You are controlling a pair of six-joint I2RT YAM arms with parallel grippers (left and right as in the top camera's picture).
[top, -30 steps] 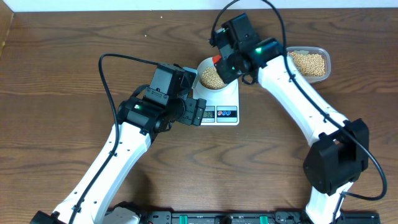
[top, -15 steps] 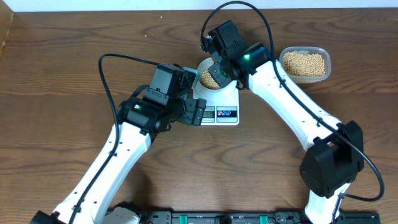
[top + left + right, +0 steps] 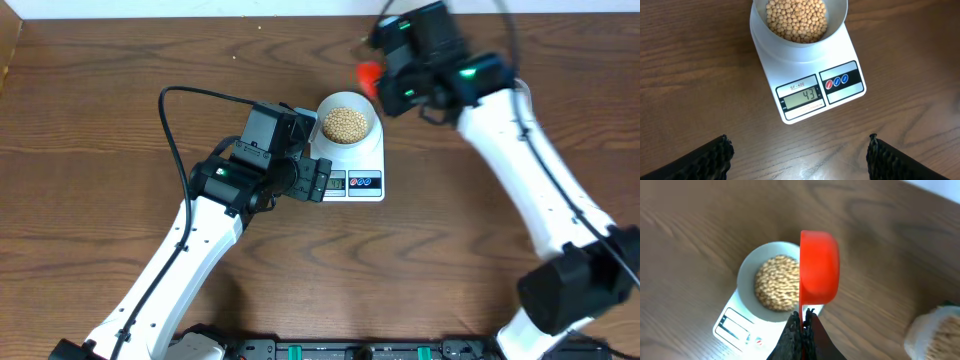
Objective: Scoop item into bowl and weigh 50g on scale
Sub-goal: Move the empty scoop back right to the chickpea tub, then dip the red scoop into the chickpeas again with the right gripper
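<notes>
The white bowl (image 3: 345, 102) stands on the white scale (image 3: 368, 158), heaped with tan beans (image 3: 344, 122). In the left wrist view the scale (image 3: 805, 70) shows 43 on its display, with the bowl (image 3: 790, 47) and beans (image 3: 796, 17) beyond. My left gripper (image 3: 799, 141) is open above bare table just in front of the scale. My right gripper (image 3: 803, 314) is shut on the handle of a red scoop (image 3: 819, 267), which is turned on its side above the bowl's right rim (image 3: 747, 270). Overhead, the scoop (image 3: 369, 72) hangs up and right of the bowl.
A clear tub of beans (image 3: 936, 330) lies blurred at the right edge of the right wrist view; overhead, the right arm (image 3: 500, 110) covers it. The left arm (image 3: 200, 230) stretches from the front edge to the scale's left side. A white wall borders the far table edge.
My right arm has swung up and to the right, away from over the bowl, carrying the red scoop. The left arm and the scale have not moved.
</notes>
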